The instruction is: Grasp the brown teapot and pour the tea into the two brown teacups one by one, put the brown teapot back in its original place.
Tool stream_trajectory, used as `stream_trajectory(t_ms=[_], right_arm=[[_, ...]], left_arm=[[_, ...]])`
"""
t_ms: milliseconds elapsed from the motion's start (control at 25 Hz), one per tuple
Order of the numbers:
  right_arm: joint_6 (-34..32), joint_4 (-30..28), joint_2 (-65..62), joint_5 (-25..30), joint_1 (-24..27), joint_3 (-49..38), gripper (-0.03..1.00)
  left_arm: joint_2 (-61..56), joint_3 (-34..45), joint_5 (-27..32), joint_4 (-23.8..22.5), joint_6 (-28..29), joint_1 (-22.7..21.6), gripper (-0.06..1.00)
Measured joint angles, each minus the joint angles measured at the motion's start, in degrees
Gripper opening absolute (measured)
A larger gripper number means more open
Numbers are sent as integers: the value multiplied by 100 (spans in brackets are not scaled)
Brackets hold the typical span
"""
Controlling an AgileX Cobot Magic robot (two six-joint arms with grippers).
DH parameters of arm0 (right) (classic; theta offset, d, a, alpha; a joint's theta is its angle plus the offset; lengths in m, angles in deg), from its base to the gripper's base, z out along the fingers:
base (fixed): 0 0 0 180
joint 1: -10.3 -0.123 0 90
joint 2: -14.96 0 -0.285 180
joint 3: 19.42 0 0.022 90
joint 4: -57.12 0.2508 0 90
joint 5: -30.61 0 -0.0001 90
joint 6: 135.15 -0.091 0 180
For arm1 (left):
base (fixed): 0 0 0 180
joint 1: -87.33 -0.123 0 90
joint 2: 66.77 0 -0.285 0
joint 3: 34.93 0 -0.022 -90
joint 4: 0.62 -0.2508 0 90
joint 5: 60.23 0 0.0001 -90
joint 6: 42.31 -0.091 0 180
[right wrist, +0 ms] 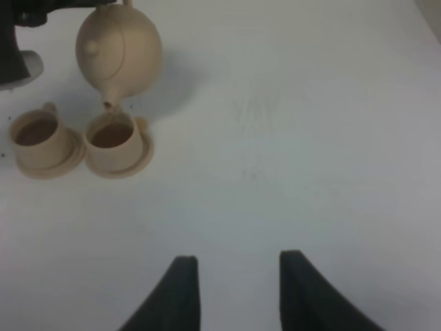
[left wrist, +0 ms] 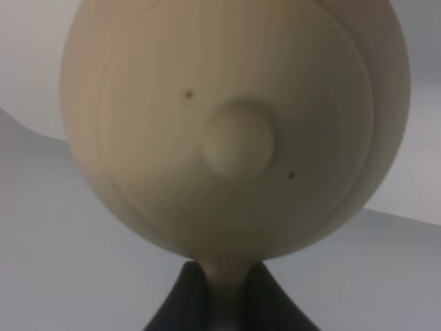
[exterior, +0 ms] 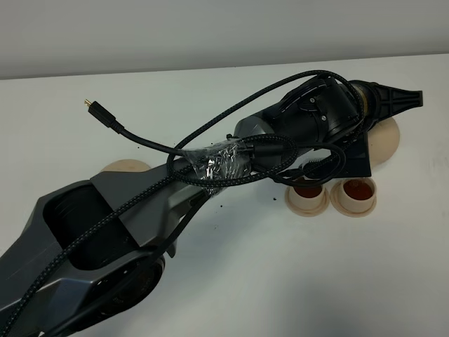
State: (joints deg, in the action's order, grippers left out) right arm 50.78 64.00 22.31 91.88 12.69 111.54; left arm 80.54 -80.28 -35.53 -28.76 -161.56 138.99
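My left gripper reaches across to the far right and is shut on the loop handle of the brown teapot. In the left wrist view the teapot fills the frame, lid knob facing the camera, with the gripper clamped below it. The right wrist view shows the teapot tipped, its spout pointing down just over the far rim of one teacup. The other teacup stands beside it. Both teacups sit on saucers and hold brown tea. The original place dish lies at the left. My right gripper is open and holds nothing.
The left arm stretches diagonally over the white table. A loose black cable with a gold plug hangs above the table's left part. A few dark specks lie near the arm.
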Motion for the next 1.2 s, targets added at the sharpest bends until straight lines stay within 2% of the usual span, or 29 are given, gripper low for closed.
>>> stream_trajectory(t_ms=[1200], right_arm=[[0,0,0,0,0,0,31]], left_arm=[[0,0,0,-79,0,0,15]])
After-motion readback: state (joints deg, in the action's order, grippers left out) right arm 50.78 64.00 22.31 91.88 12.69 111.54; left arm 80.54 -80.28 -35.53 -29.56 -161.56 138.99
